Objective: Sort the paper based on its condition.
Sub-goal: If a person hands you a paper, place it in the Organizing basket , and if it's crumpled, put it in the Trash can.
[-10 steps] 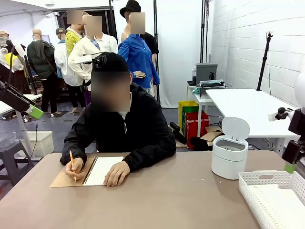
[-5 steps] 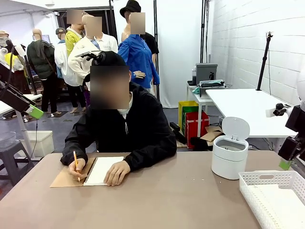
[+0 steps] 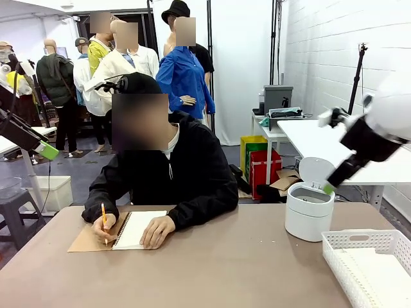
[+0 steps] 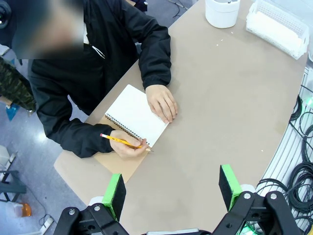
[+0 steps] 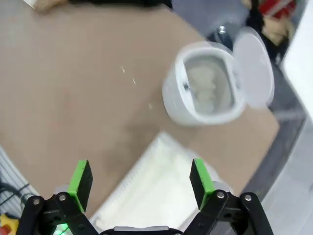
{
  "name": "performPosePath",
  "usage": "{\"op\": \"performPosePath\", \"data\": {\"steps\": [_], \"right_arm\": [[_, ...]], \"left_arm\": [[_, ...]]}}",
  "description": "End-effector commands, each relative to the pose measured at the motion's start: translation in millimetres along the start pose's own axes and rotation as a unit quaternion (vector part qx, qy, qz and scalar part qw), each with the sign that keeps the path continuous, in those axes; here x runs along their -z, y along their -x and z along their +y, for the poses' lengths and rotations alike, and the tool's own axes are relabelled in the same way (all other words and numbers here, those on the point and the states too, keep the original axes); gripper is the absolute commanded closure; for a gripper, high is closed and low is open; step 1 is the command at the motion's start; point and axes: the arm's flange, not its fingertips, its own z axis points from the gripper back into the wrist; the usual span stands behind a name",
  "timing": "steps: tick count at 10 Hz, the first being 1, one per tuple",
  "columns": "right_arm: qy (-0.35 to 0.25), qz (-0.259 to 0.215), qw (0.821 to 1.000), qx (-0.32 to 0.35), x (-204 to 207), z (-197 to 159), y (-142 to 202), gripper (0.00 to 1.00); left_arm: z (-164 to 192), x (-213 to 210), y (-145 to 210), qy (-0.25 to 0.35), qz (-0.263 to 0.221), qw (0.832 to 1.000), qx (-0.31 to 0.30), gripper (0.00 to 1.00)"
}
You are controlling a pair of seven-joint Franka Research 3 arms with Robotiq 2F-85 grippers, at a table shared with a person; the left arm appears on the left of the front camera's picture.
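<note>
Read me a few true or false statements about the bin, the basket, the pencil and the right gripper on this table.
The small round white bin has its lid open. True.
The right gripper is clamped shut. False: it is open and empty.
The person's yellow pencil lies on the table. False: a hand holds it at the open spiral-bound notebook.
The white plastic lattice basket stands near the bin. True.
</note>
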Motion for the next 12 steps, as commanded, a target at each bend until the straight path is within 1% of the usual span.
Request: {"op": "performPosePath", "data": {"steps": [1, 3, 5, 9, 11, 12], "right_arm": [[-0.05, -0.053, 0.996, -0.052, 24.8, 4.4, -35.0, 0.0], [-0.069, -0.087, 0.991, -0.08, 28.0, 21.0, -71.6, 0.0], [-0.08, -0.098, 0.988, -0.087, 27.2, 27.2, -96.3, 0.0], [-0.074, -0.112, 0.985, -0.104, 14.8, 33.4, -123.5, 0.0], [-0.091, -0.111, 0.983, -0.112, 11.3, 33.7, -127.6, 0.0], [-0.065, -0.106, 0.988, -0.094, 8.1, 38.6, -124.0, 0.0]], "left_arm": [[1.2, -0.6, 0.6, 0.001, -0.002, 1.0, -0.003, 0.0], [1.2, -0.6, 0.6, 0.001, -0.002, 1.0, -0.003, 0.0], [1.2, -0.6, 0.6, 0.001, -0.002, 1.0, -0.003, 0.0], [1.2, -0.6, 0.6, 0.001, -0.002, 1.0, -0.003, 0.0], [1.2, -0.6, 0.6, 0.001, -0.002, 1.0, -0.003, 0.0], [1.2, -0.6, 0.6, 0.001, -0.002, 1.0, -0.003, 0.0]]}}
